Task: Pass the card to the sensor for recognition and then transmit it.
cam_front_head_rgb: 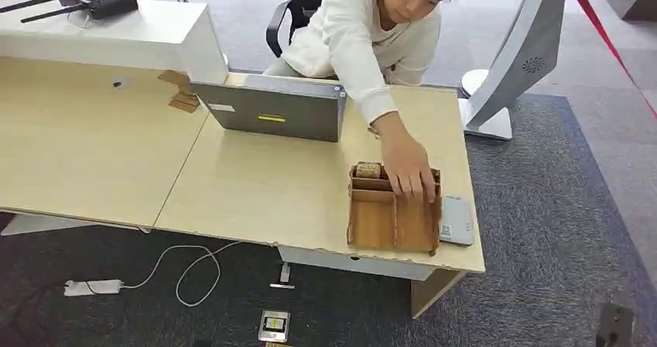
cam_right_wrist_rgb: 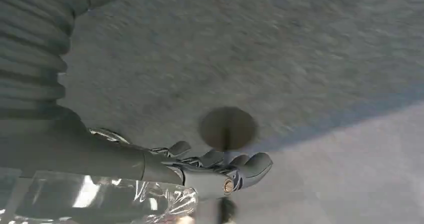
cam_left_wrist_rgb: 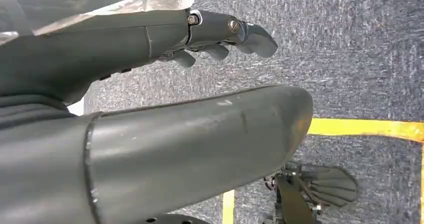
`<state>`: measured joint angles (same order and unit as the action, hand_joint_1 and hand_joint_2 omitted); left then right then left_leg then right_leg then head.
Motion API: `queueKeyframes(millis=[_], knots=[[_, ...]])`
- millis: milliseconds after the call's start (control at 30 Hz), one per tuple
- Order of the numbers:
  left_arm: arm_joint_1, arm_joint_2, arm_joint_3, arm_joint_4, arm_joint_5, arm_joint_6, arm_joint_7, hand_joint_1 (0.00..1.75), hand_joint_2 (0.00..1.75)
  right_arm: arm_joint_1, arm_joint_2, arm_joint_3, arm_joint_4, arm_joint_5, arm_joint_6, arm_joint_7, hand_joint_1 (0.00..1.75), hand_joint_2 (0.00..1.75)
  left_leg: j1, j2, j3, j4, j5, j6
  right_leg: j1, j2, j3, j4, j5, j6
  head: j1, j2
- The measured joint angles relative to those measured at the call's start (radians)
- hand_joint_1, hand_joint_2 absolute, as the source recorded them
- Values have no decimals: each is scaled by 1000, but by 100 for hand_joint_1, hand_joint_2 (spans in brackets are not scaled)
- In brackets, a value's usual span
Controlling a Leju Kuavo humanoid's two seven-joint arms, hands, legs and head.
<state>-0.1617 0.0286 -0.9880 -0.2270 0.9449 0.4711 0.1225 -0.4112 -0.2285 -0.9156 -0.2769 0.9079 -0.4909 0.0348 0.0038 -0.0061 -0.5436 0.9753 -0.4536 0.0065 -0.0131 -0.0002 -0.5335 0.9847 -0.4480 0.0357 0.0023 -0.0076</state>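
A wooden organiser box [cam_front_head_rgb: 373, 221] with compartments stands at the near right end of the desk [cam_front_head_rgb: 263, 192]. A person leans over from the far side, and their hand [cam_front_head_rgb: 408, 169] reaches into the box's far compartments. I cannot make out a card. A flat grey sensor [cam_front_head_rgb: 456, 220] lies just right of the box at the desk edge. My left hand [cam_left_wrist_rgb: 215, 31] hangs over grey carpet with its fingers stretched out, holding nothing. My right hand [cam_right_wrist_rgb: 212, 166] also hangs over the floor, fingers apart, with nothing in it.
A grey laptop [cam_front_head_rgb: 271, 111] stands open at the back of the desk. A white counter [cam_front_head_rgb: 147, 37] at far left carries a controller with antennas [cam_front_head_rgb: 97, 0]. A white stand base [cam_front_head_rgb: 496, 107] sits right of the desk. A cable and adapter [cam_front_head_rgb: 93, 286] lie on the carpet.
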Motion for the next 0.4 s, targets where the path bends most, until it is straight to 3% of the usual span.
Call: queueKeyframes(millis=[267, 400], knots=[[-3, 0, 0, 0, -8, -2, 6, 0, 0, 99, 14, -72, 36, -71, 98, 123, 0, 175, 0, 0, 0, 0, 0, 0, 0, 0, 0, 0, 0, 0, 0, 0], [-9, 0, 0, 0, -11, -9, 12, 0, 0, 130, 23, -100, 50, -74, 205, 211, 0, 175, 0, 1, 0, 0, 0, 0, 0, 0, 0, 0, 0, 0, 0, 0]])
